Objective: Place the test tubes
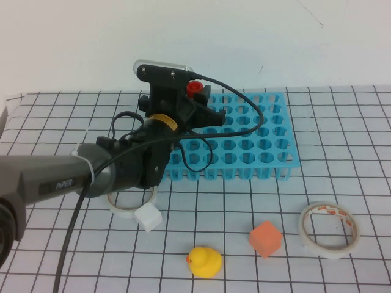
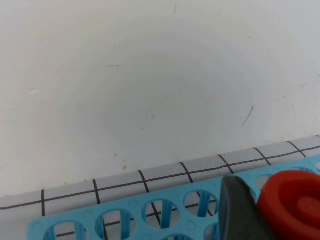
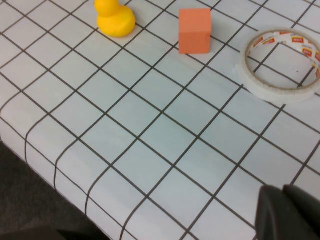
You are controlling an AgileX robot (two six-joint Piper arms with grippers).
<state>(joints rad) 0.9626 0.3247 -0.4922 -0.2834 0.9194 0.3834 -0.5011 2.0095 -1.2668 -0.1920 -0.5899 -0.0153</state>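
Note:
My left gripper [image 1: 197, 102] hovers over the back left part of the blue test tube rack [image 1: 256, 143], shut on a test tube with a red cap [image 1: 194, 88]. In the left wrist view, the red cap [image 2: 292, 205] sits against one dark finger [image 2: 239, 210], above the rack's back row of holes [image 2: 150, 215]. The tube's body is hidden by the gripper. My right gripper [image 3: 287, 212] appears only in its own wrist view, shut with nothing in it, low over the checked table near the front edge.
A white tape roll [image 1: 329, 229], an orange cube [image 1: 266, 238] and a yellow duck [image 1: 204, 262] lie in front of the rack. A white block [image 1: 148, 218] and a second tape roll [image 1: 121, 208] sit under the left arm. The table's front edge [image 3: 45, 165] drops off.

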